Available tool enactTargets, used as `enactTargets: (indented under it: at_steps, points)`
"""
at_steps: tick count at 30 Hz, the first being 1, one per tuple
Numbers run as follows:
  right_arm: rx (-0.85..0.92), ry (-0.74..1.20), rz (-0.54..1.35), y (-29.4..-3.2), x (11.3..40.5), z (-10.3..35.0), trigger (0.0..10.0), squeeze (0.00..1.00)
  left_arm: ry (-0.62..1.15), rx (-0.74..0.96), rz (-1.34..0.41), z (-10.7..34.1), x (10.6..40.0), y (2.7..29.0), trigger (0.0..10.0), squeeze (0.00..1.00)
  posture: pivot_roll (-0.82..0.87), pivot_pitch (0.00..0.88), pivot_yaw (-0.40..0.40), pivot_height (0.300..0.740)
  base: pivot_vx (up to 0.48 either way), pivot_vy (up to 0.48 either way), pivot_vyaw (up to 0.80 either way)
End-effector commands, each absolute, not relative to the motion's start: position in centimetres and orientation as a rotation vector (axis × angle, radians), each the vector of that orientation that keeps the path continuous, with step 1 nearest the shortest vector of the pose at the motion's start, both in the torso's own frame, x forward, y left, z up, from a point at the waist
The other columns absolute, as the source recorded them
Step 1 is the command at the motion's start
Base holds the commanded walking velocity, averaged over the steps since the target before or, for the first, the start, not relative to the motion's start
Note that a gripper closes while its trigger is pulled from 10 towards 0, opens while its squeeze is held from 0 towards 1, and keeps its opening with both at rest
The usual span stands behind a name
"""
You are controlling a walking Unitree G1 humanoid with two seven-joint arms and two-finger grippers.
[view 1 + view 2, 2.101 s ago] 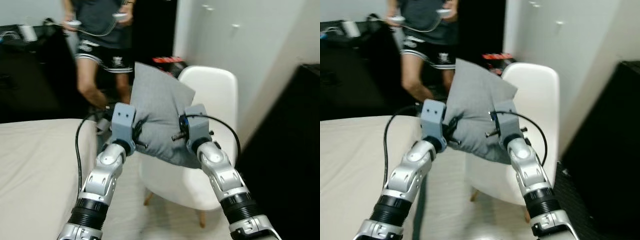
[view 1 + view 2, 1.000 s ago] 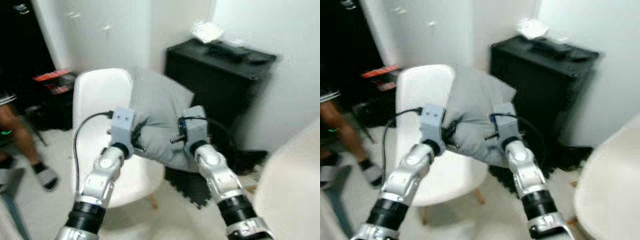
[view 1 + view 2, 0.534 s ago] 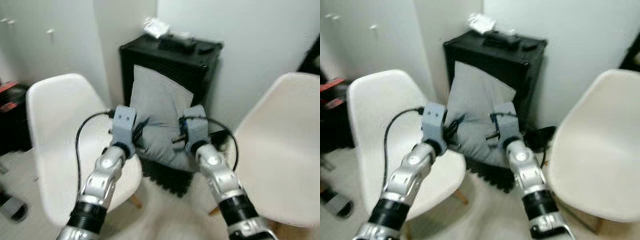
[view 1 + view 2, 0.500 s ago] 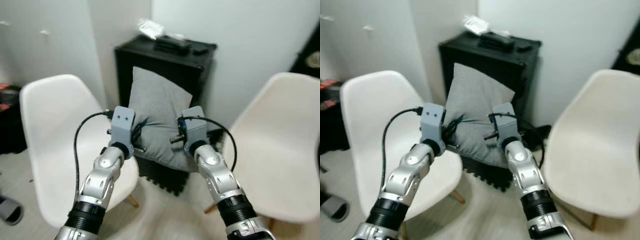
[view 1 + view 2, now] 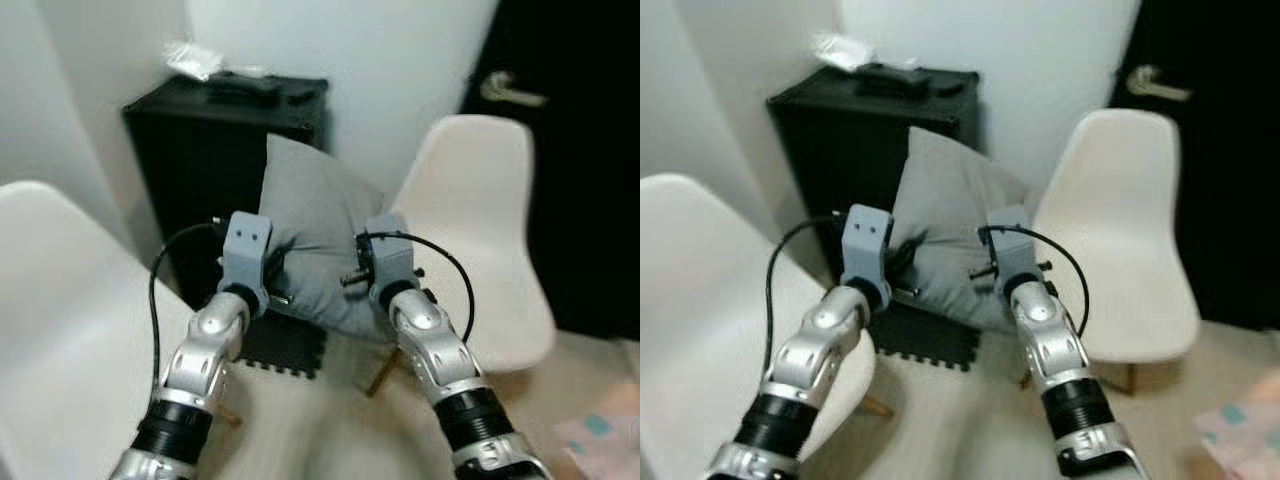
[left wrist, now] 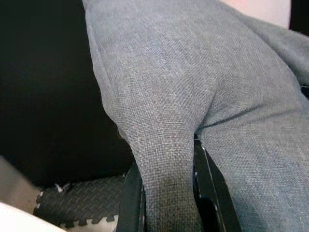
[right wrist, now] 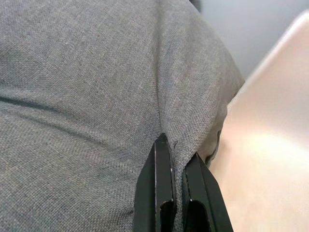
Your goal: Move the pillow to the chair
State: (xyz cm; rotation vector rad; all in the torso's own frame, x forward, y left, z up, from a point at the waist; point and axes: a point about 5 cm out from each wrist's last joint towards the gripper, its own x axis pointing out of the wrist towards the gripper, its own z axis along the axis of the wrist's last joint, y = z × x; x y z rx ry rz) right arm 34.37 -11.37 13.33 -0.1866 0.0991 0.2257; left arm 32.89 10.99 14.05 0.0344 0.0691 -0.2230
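A grey fabric pillow (image 5: 315, 225) hangs in the air in front of me, held upright between my two arms. My left gripper (image 6: 166, 193) is shut on a fold of its left side, the cloth bunched between the black fingers (image 6: 130, 198). My right gripper (image 7: 177, 164) is shut on a pinch of fabric at its right side. A white shell chair (image 5: 480, 230) stands just behind and to the right of the pillow. Another white chair (image 5: 60, 340) is close at my left.
A black cabinet (image 5: 190, 150) with small items on top stands against the white wall behind the pillow. A dark foam mat (image 5: 285, 348) lies on the floor below it. A black door with a metal handle (image 5: 510, 92) is at the far right.
The whole view has swung to the right: the bed and the person have left the picture, and the cabinet, second chair and door have come in. Both grippers still hold the pillow the same way.
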Motion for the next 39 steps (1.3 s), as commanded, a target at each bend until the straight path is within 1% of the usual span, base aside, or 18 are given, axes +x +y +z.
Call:
enactTargets:
  at_steps: [1,31,34,36,39]
  points:
    - [-0.191,0.12,0.061,-14.75,34.53,13.09,10.0,0.0,0.045,0.046,-0.074,14.64,33.18,14.11,10.0,0.0,0.03,0.035,0.016,0.74,0.0,0.0,-0.8]
    - [-0.2,0.117,0.033,-15.35,34.61,13.4,10.0,0.0,0.074,0.013,-0.037,14.32,33.07,14.32,10.0,0.0,0.02,0.05,0.009,0.74,0.0,0.0,-0.8]
    - [-0.175,0.103,0.041,-15.2,34.64,13.56,10.0,0.0,0.073,0.018,-0.039,14.36,33.08,14.29,10.0,0.0,0.02,0.051,0.008,0.74,0.0,0.0,-0.8]
    - [-0.21,0.088,0.065,-14.84,34.63,13.71,10.0,0.0,0.069,0.018,-0.04,14.38,33.04,14.26,10.0,0.0,0.02,0.052,0.007,0.74,0.0,0.0,0.0]
    - [-0.219,0.087,0.077,-14.61,34.59,13.69,10.0,0.0,0.062,0.014,-0.039,14.45,33.0,14.25,10.0,0.0,0.02,0.053,0.006,0.74,0.0,0.0,0.0]
